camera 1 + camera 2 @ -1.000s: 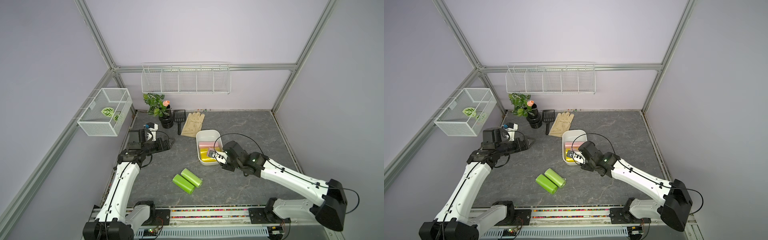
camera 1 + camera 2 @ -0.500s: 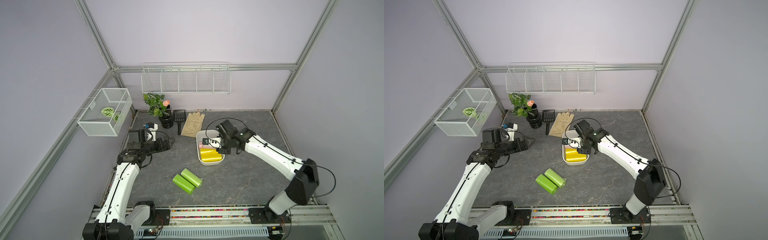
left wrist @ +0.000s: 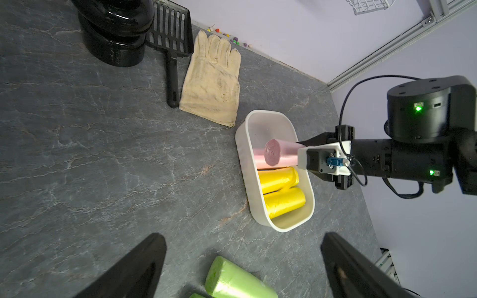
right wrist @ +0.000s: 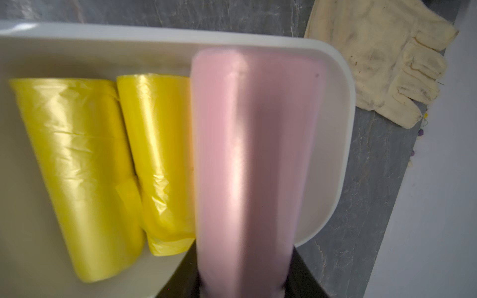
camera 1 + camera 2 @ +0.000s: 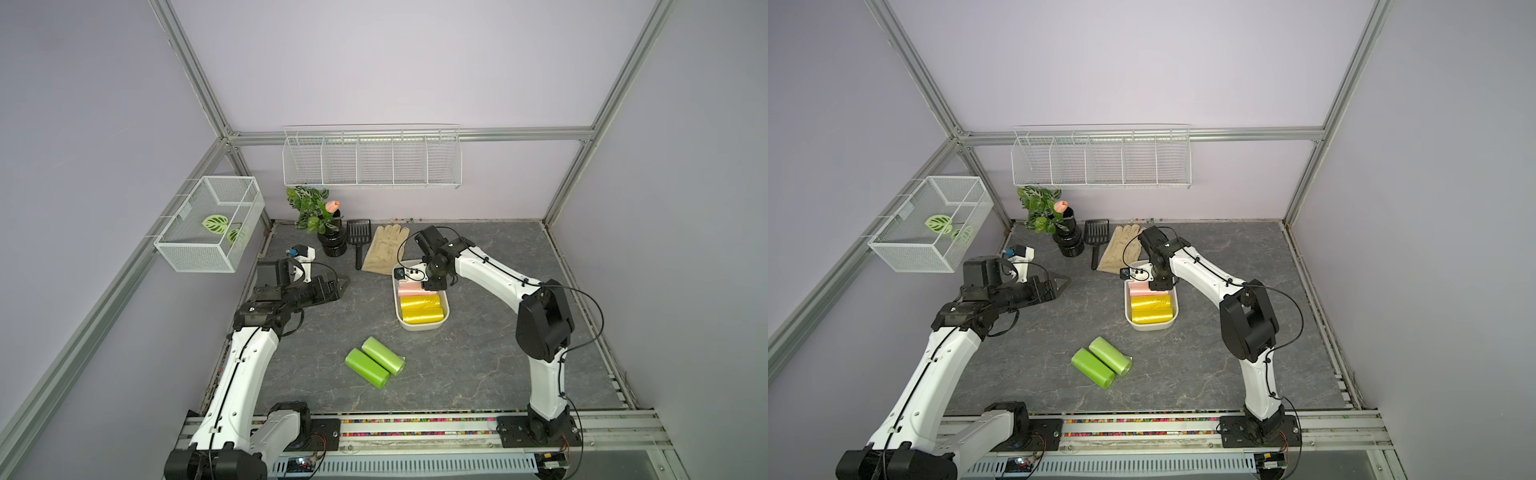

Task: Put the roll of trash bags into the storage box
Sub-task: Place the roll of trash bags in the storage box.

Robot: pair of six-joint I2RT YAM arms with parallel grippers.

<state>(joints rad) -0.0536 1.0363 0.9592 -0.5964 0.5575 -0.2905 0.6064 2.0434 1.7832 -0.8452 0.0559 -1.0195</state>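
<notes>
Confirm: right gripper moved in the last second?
Yes. The right gripper, holding the pink trash-bag roll, moved from the near end of the storage box to its far end, toward the glove.

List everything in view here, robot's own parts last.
storage box: one, white, on the table.
yellow rolls: two, side by side in the box.
pink roll: at least one, held over the box's far end.
green rolls: two, nearer the front edge.
glove: one, beige, beyond the box.
scoop: one, black, beside the glove.
potted plant: one, green, black pot, back left.
mesh basket: one, white, left wall.
wire rack: one, white, back wall.
wrist camera mount: one, white, on the left arm, another on the right.
left arm: white and black, jaws open, empty.
right arm: white and black, jaws shut on the pink roll.
</notes>
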